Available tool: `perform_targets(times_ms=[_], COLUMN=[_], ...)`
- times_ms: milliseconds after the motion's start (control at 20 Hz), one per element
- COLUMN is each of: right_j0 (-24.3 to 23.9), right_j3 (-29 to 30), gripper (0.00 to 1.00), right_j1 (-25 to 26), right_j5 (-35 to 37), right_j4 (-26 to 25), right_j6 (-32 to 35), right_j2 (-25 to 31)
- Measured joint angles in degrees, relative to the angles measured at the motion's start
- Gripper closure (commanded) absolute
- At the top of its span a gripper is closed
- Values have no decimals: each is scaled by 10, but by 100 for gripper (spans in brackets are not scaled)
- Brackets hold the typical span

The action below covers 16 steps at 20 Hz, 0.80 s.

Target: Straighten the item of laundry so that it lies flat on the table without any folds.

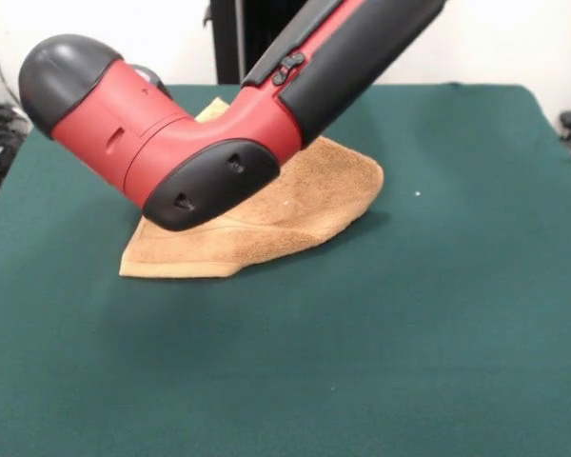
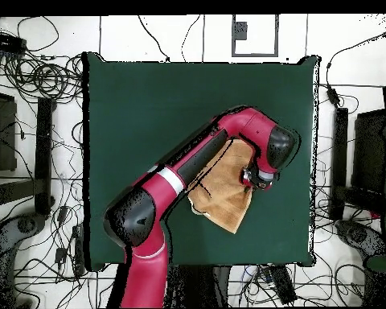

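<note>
Towel (image 1: 295, 214) lies creased under the arm (image 1: 219, 124), one flap doubled over. A pull from the wrong corner could deepen that fold or drag it along the table (image 1: 438, 314). Whether the gripper (image 2: 251, 176) is spread or closed, I cannot tell.

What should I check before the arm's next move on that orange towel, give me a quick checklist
1. Towel lying flat: not ok, a layer is doubled over along its near edge.
2. Towel fully on the table: ok, green cloth shows all around it.
3. Gripper over the towel: ok, the overhead view shows it at the towel's edge.
4. Gripper open or shut: cannot tell, the arm hides it in the front view.
5. Towel grasped: cannot tell.
6. Room to spread: ok, the table is far wider than the towel.
</note>
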Motion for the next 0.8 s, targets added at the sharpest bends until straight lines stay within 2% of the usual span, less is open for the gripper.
perform_targets(times_ms=[300,550,800], right_j0=[-1,10,75], right_j3=[-3,11,92], gripper=[100,100,100], right_j1=[1,1,-1], right_j5=[1,36,184], right_j4=[-3,-4,17], right_j6=[0,0,-1], right_j2=[-4,-4,14])
